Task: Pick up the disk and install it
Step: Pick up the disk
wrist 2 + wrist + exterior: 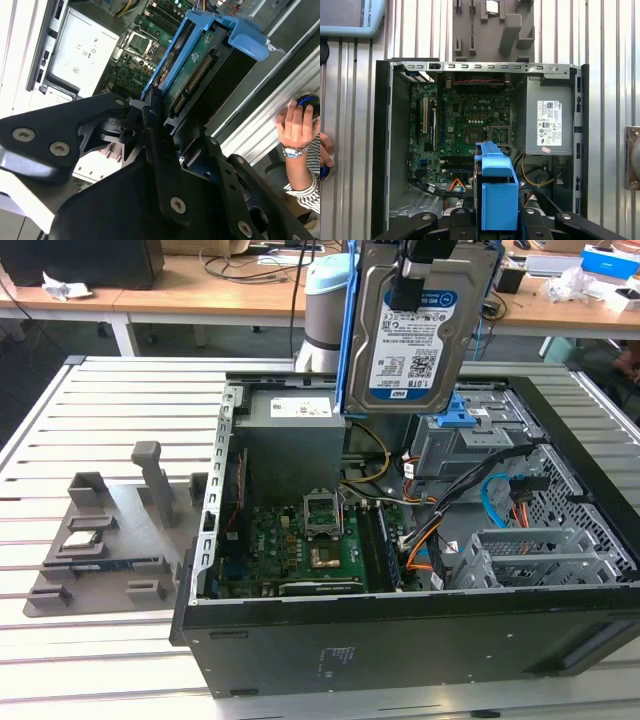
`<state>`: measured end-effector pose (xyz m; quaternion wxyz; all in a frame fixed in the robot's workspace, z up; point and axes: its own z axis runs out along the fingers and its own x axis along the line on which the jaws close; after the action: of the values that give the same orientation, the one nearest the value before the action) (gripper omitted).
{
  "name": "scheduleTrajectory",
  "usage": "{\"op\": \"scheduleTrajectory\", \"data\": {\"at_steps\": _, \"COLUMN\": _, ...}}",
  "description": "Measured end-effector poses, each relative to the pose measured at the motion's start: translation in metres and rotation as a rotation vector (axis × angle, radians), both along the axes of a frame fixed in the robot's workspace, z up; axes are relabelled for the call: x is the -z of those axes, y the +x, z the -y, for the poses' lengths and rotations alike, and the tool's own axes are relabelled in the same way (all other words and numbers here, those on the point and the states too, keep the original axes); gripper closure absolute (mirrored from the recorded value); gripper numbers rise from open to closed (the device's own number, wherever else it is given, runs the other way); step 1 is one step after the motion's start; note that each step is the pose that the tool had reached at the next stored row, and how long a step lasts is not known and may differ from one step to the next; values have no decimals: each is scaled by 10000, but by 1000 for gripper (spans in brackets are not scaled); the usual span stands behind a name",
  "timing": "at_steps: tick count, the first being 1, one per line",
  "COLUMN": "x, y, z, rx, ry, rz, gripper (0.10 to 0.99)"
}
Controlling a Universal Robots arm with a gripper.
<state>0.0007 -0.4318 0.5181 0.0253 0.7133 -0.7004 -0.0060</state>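
high above the open computer case (400,640), in the exterior view: gripper (408,288) clamped tight on the disk (412,340), black fingers pinching its upper end. disk hanging upright, white-and-blue label facing the camera, bright blue frame along its sides, clear of everything inside the case. below and behind it in this view, toward the exterior view's right: grey metal bay (470,445) with a small blue latch (458,410) on top. toward the exterior view's left of the bay, grey power supply (290,435); nearer the camera, green motherboard (300,550). outside the case, at the exterior view's left on the slatted table (100,390): grey fixture (90,580) carrying small parts.

in the second wrist view: disk (192,70) shown from its green circuit-board side, held between the black fingers (150,120) of the gripper (160,107); beyond the case edge, a person's hand (296,127) with a wristwatch and striped sleeve.

in the first wrist view: disk (496,200) seen end-on, blue frame foremost, over the case interior, with motherboard (470,120) and power supply (547,120) beyond.
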Motion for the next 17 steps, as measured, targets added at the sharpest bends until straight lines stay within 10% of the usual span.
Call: {"op": "scheduleTrajectory", "data": {"at_steps": 17, "x": 5, "y": 0, "z": 177, "rx": 0, "ry": -95, "rz": 0, "gripper": 722}}
